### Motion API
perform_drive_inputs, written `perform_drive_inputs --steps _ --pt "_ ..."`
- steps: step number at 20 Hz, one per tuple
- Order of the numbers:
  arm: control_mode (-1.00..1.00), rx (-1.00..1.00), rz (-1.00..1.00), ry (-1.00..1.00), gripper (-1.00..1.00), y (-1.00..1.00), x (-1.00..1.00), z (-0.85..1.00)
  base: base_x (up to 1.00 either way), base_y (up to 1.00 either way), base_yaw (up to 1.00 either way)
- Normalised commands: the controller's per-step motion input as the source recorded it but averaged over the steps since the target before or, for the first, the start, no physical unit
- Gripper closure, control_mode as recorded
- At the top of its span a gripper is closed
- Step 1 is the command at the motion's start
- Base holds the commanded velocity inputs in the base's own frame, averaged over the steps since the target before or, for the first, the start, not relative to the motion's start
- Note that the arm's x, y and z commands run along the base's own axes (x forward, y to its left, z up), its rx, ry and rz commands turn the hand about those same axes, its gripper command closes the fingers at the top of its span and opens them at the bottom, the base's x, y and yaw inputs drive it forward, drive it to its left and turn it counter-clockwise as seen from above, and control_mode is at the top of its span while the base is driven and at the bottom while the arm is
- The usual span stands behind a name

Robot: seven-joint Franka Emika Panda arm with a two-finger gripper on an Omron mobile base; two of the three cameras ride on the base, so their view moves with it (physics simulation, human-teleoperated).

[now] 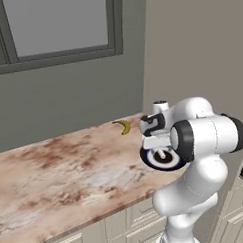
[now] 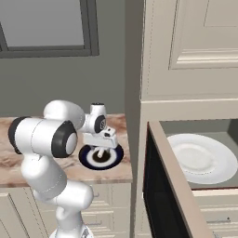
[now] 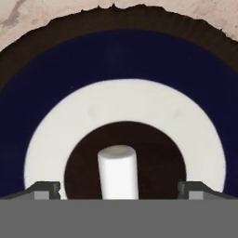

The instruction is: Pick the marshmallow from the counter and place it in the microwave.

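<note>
Step in hand: the pick, judged as its last approach; the gripper [image 3: 118, 189] hangs low over the dark-blue-and-white bowl [image 3: 116, 93], and the marshmallow [image 3: 118, 171] is not yet held.
Gripper state: spread wide, one dark tip at lower left and one at lower right of the hand view, nothing between them but the marshmallow.
Marshmallow: a small white cylinder lying in the bowl's dark centre, low in the middle of the hand view, midway between the two tips and apart from both (whether the tips reach its level cannot be told).
Bowl: on the counter [image 1: 60, 171], at its right end, under the hand [image 1: 156, 137].
Next move: likely a short descent, then a centred squeeze.
Microwave [image 2: 195, 158]: door open, white plate [image 2: 202, 158] bare, right of frame.
</note>
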Motion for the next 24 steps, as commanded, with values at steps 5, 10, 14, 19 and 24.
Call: perform_drive_inputs --steps 5,10,14,19,24 --pt "-1.00 0.00 0.00 0.00 -1.00 0.00 0.00 -0.20 0.00 0.00 0.00" --pt "-1.00 0.00 0.00 0.00 -1.00 0.00 0.10 -0.09 0.00 0.00 0.00" --pt "-1.00 0.00 0.00 0.00 -1.00 0.00 -0.05 -0.06 0.00 0.00 0.00" --pt "-1.00 0.00 0.00 0.00 1.00 0.05 -0.16 -0.07 0.00 0.00 0.00" --pt "-1.00 0.00 0.00 -0.02 1.00 0.01 -0.08 -0.20 0.00 0.00 0.00"
